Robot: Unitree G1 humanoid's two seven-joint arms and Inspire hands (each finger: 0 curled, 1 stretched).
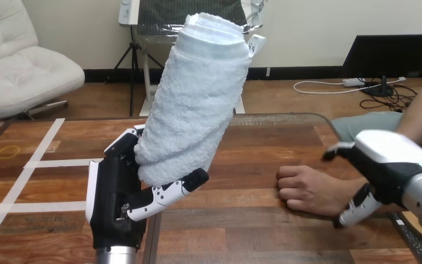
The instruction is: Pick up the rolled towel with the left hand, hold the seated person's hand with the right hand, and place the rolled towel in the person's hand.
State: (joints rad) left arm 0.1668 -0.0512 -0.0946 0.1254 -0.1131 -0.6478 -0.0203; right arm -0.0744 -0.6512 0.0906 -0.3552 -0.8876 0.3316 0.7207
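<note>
Timber planks are spread beneath both hands: the wooden table (pixel 253 231), marked on the outer side of the left hand with strips of white tape (pixel 49 163). And up high, the rolled towel (pixel 198 104), white and fluffy, is gripped at its lower end by the left hand (pixel 115 187). Fingers and thumb are wrapped round it, and the roll is held tilted, well above the wood.

Across the table, the right hand (pixel 387 159) is set over the person's wrist (pixel 332 199). Fingers are spread wide and the wrist is not clasped. Just past that hand, towards the left hand, the person's hand (pixel 302 190) is rested on the table, closed into a fist and well apart from the towel.

A small white tag (pixel 257 44) is seen at the towel's top end, far above the left hand; its dark marks cannot be read. A small yellow ring (pixel 8 151) is seen flat on the wood, further out beyond the tape.
</note>
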